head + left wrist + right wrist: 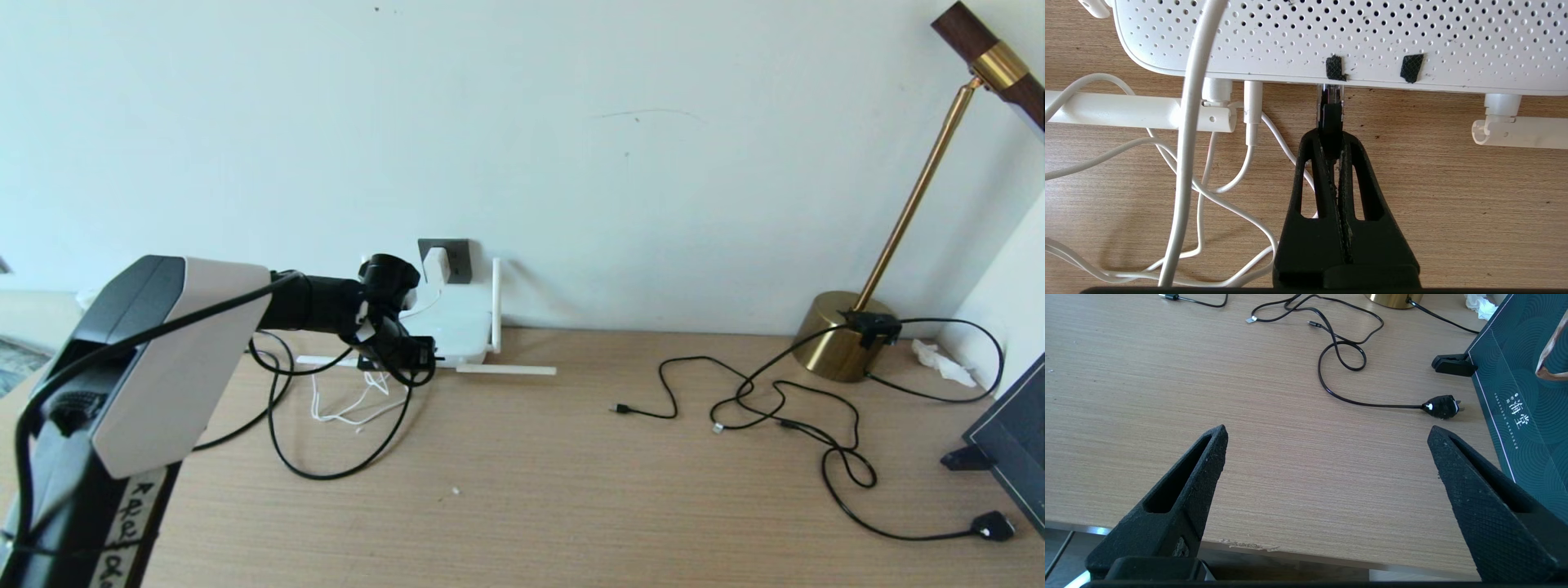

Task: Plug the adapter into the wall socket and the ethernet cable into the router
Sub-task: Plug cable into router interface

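The white router (pixel 457 325) lies against the wall under the dark grey wall socket (pixel 457 260), and the white adapter (pixel 436 264) sits in that socket. Its thin white cord (pixel 1188 122) hangs down across the router (pixel 1331 36). My left gripper (pixel 1331 136) is shut on the black boot of the ethernet cable (pixel 1331 118). The cable's clear plug tip is in a slot on the router's edge. In the head view the left gripper (pixel 420 353) is at the router's near edge, and the black ethernet cable (pixel 326 472) loops in front of it. My right gripper (pixel 1327 433) is open over the table's front edge, holding nothing.
Two router antennas (pixel 506 370) lie flat on the table and one stands upright. Thin black cables (pixel 775 408) sprawl to the right, ending in a black plug (pixel 992 525). A brass lamp (pixel 845 335) and a dark green box (pixel 1012 441) stand at the far right.
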